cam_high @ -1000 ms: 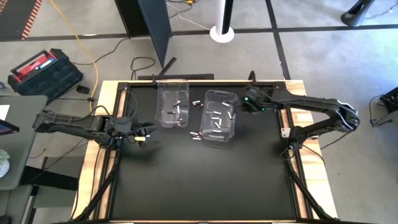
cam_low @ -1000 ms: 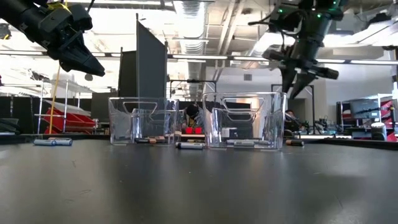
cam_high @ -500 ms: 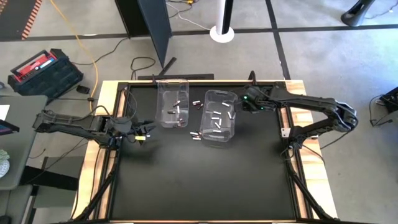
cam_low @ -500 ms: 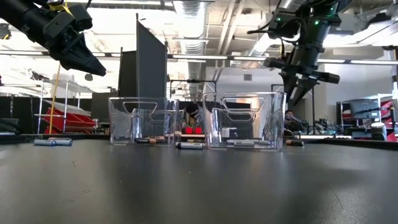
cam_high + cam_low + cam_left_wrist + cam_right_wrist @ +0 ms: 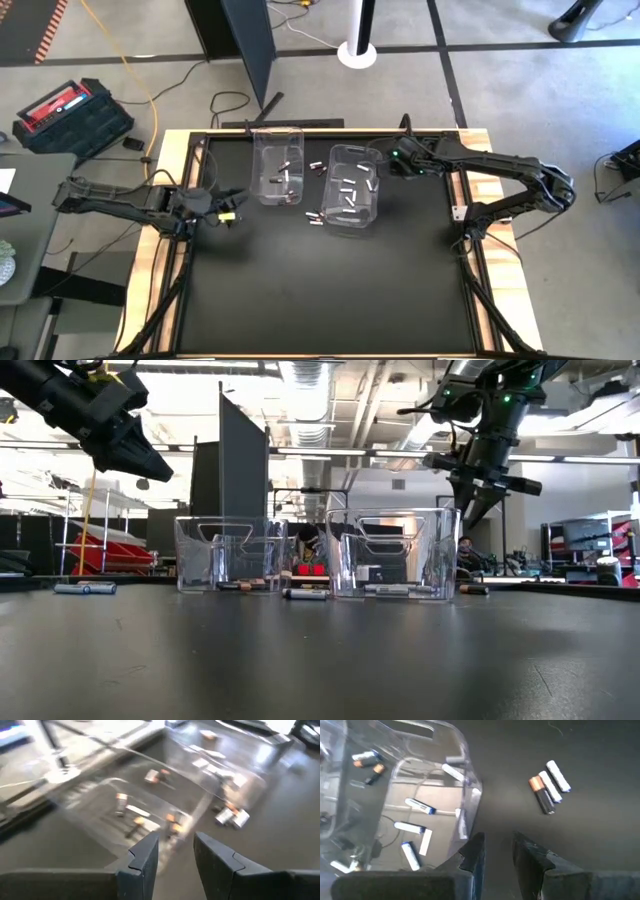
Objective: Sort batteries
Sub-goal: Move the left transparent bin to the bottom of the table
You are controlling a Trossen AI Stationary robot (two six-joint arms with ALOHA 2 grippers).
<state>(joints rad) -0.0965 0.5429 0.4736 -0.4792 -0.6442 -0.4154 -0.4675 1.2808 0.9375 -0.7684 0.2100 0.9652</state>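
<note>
Top-down view: two clear bins [image 5: 278, 165] sit upper centre, batteries [image 5: 348, 192] inside and loose between them. Your left gripper [image 5: 228, 213] hovers left, your right gripper [image 5: 381, 168] right; both narrowly parted, empty. Next, you likely lower onto a loose cell.

Black table [image 5: 330, 290] carries two clear bins [image 5: 277, 166] and loose batteries [image 5: 314, 218]
</note>
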